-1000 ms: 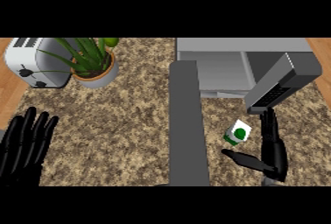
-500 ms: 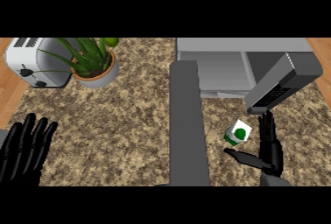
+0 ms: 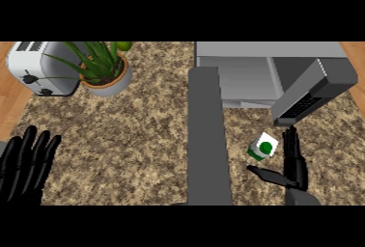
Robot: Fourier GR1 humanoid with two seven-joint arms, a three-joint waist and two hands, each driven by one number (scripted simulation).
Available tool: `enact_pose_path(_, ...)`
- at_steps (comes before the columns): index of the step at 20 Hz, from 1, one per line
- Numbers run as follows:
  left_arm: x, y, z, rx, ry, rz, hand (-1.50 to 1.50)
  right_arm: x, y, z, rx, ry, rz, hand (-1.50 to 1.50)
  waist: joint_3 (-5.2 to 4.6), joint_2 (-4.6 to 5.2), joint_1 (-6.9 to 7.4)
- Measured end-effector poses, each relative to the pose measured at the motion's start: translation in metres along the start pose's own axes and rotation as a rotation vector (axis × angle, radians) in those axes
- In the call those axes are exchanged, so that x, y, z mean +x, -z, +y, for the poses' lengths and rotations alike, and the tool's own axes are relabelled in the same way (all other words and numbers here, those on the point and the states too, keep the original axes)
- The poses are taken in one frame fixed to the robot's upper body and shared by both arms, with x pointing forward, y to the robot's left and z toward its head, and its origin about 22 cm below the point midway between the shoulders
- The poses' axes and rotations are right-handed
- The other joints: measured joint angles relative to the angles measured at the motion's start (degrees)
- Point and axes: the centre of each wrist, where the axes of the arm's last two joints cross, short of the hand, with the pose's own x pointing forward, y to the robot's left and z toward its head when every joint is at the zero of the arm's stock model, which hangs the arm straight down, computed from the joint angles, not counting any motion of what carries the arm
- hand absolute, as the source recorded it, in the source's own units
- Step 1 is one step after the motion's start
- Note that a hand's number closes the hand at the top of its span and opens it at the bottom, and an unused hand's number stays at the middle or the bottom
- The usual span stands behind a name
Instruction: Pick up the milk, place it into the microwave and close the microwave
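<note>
Milk carton (image 3: pixel 262 147) stands on the counter (image 3: pixel 128 135) just to the left of the right hand (image 3: pixel 292 169), in the crook between its straight fingers and its outspread thumb. From where I stand the carton looks very near the fingers, perhaps touching, though I can't say for sure. The hand is released: nothing is grasped yet, and I'd guess it is set edge-on like this so the fingers and thumb can wrap round the carton's sides. The forearm comes up from the lower edge with the fingers pointing away from the robot, toward the microwave (image 3: pixel 242 72). That sits just beyond the fingertips with its door (image 3: pixel 314 89) swung open, so the cavity is ready and the carry would be short. Far off to the left of the working hand, the left hand (image 3: pixel 25 166) rests open near the counter's edge, fingers up, taking no part
</note>
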Motion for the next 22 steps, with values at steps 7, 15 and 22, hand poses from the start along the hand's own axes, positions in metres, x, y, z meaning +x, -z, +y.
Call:
enact_pose_path(7,-0.008,-0.001,-0.002,0.0,-0.009,0.006,-1.5,-0.004,-0.001,0.002,0.102,-0.082,-0.049,1.5,-0.39,-0.08,0.17)
enact_pose_path(15,-0.004,-0.005,0.003,0.007,-0.007,0.005,-1.5,0.0,0.005,0.032,0.214,0.04,-0.104,1.5,-0.11,-0.15,-0.06)
enact_pose_path(22,0.002,-0.009,0.008,0.024,0.003,0.015,-1.5,-0.002,-0.028,0.015,0.275,0.054,-0.112,1.5,-0.16,-0.41,-0.62)
